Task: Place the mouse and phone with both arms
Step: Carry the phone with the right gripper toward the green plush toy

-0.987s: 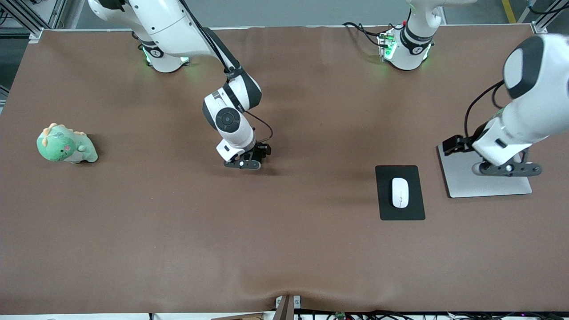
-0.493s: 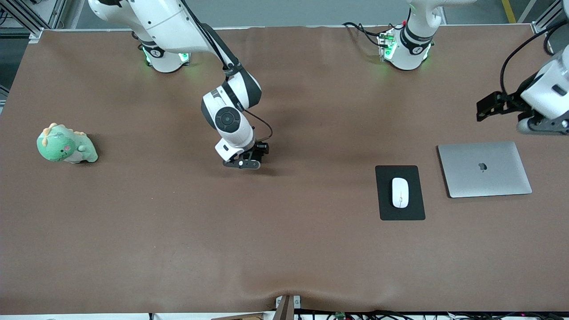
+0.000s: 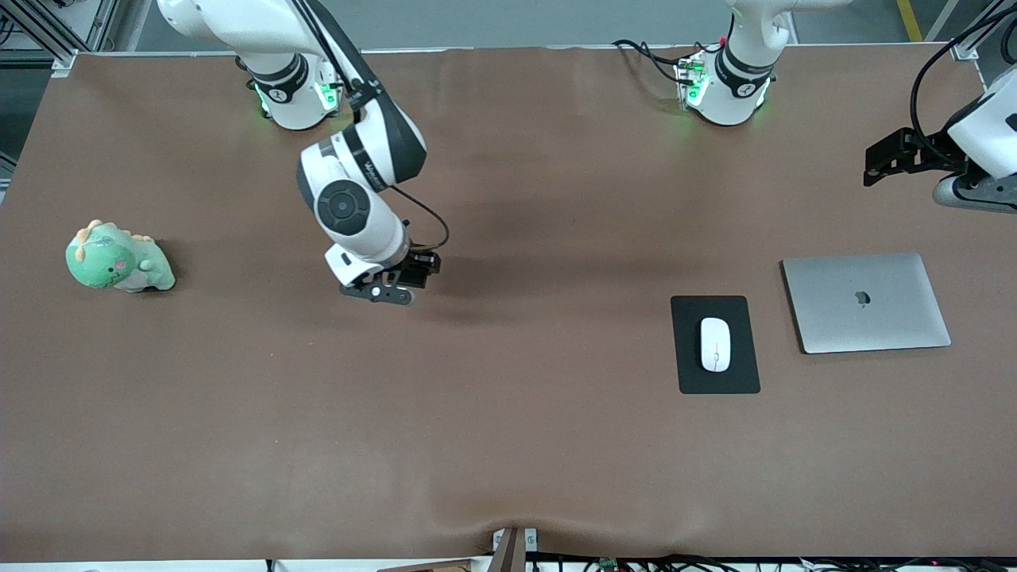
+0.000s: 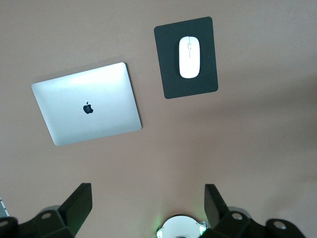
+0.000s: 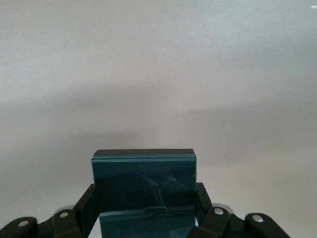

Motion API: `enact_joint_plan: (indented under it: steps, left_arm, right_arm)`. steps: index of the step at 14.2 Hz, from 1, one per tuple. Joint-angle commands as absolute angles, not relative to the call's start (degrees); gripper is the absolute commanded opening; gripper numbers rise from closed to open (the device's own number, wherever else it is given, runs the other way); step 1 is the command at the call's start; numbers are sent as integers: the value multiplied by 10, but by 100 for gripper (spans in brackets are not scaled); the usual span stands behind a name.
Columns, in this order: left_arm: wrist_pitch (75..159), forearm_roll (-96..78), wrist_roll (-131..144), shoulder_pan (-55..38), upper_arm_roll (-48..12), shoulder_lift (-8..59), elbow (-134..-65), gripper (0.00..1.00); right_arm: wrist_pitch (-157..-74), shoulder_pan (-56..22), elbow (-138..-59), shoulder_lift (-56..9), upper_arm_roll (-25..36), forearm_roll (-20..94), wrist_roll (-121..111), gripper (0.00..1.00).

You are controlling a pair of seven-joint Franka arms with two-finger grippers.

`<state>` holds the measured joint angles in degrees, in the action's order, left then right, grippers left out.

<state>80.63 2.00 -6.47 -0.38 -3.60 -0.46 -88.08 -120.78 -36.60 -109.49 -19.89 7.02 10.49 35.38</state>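
**Operator A:** Front view first. I take the black mat as my landmark. The mouse lies on it, long axis toward the front camera, with mat visible all round it. The closed silver laptop lies just beside the mat, toward the left arm's end of the table, not touching it.

**Operator B:** And the arms?

**Operator A:** The right gripper hangs over bare brown table, well apart from the mat toward the right arm's end. A green plush dinosaur sits still farther toward that end. The left gripper is raised at the table's edge, past the laptop as counted from the mat. From here I cannot tell either gripper's finger state.

**Operator B:** Left wrist view?

**Operator A:** I see the mat with the mouse centred on it and the laptop beside it. The left gripper shows both fingers spread wide, with nothing between them.

**Operator B:** Right wrist view?

**Operator A:** The phone, a dark glossy slab, stands between the fingers of the right gripper, which are clamped against its two edges. Only plain table surface shows past it.
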Motion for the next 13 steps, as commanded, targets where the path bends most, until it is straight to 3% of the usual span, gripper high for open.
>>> enact_joint_plan:
  steps: [1,8,13]
  left_arm:
    - [794,8,-73,-3,-36,4,-855,100]
    - [793,8,-69,-2,-41,4,-856,100]
    - [794,15,-72,0,-41,4,-857,100]
  right_arm:
    - [-1167,-329,-1114,-155,64,98,355,0]
    - [-1172,-234,-1208,-86,66,77,227,0]
    - [-1179,-158,-1252,-74,66,43,159,0]
